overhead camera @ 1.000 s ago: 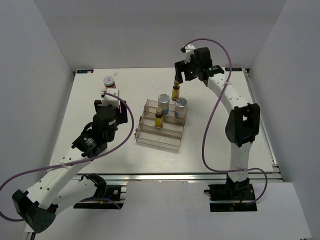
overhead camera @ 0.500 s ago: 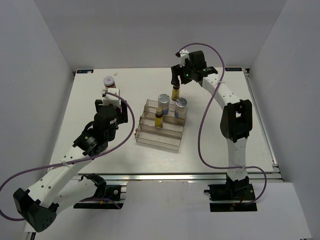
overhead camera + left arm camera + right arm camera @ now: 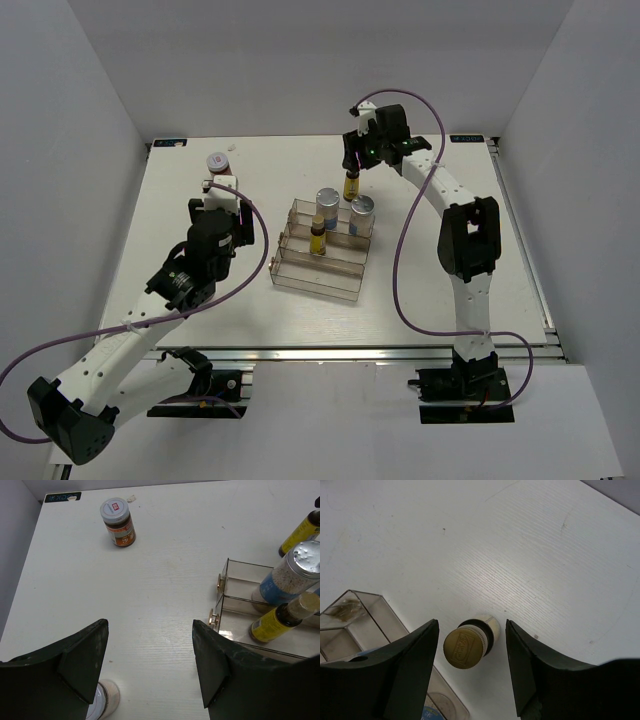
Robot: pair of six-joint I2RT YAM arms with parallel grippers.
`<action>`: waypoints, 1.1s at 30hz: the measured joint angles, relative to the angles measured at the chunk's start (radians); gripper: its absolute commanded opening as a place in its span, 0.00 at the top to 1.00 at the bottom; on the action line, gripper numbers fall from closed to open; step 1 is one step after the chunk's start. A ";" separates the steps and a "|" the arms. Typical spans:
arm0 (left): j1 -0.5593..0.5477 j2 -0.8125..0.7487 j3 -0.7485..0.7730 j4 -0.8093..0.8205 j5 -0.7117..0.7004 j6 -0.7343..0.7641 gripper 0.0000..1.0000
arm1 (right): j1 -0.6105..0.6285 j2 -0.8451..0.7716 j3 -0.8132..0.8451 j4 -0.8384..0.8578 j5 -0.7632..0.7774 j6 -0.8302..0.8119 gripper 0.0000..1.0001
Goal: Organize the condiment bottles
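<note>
Amber glass under a ridged gold cap: that's our slim amber bottle (image 3: 465, 649), upright on the white counter (image 3: 545, 555) just behind the back wall of the clear rack (image 3: 355, 615). Our right pincer (image 3: 470, 632) hangs over it with jaws apart, one on each side of the cap, a sliver of gap on both sides and nothing gripped. We'd come straight down here, keep the cap centred, and close low on the neck. The cylinder looks smooth and slick, and a bottle this tall and narrow could tip from a sideways nudge. In the rack stand two white bottles (image 3: 327, 205) with shiny silver caps and a second amber one (image 3: 318, 238). Our left pincer (image 3: 148, 645) gapes wide and empty, left of the rack. A squat red-labelled jar (image 3: 119, 522) sits well left of the rack, toward the back.
</note>
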 measured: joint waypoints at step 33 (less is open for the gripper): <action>0.021 0.000 0.000 0.000 0.024 0.000 0.22 | 0.001 0.020 -0.005 0.011 -0.004 -0.010 0.78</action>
